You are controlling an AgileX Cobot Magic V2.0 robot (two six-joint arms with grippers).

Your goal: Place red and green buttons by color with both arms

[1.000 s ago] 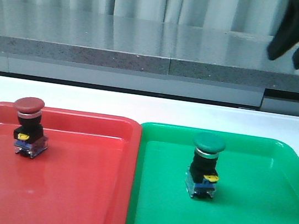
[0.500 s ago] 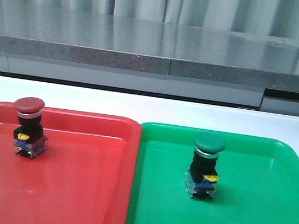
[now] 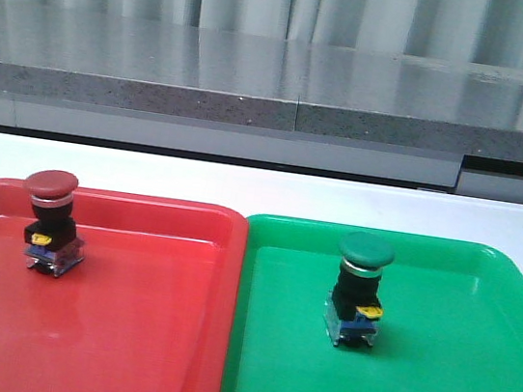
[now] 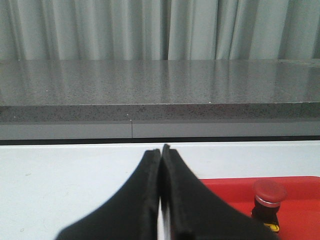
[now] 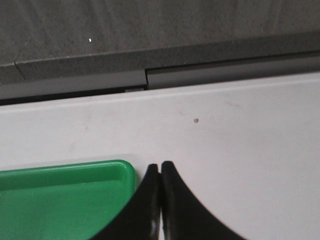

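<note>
The red button (image 3: 51,222) stands upright in the red tray (image 3: 125,333), near its back left. The green button (image 3: 360,288) stands upright in the green tray (image 3: 450,379), left of the middle. Neither gripper shows in the front view. In the left wrist view my left gripper (image 4: 161,152) is shut and empty over the white table, with the red button (image 4: 268,197) off to its side in the red tray (image 4: 300,200). In the right wrist view my right gripper (image 5: 160,167) is shut and empty, just outside the corner of the green tray (image 5: 60,195).
The two trays sit side by side on a white table (image 3: 262,188). A grey stone ledge (image 3: 276,91) and pale curtains run behind the table.
Earlier the right gripper hung at the top right of the front view. It then left that view and has stayed out of it. The buttons have not moved.
</note>
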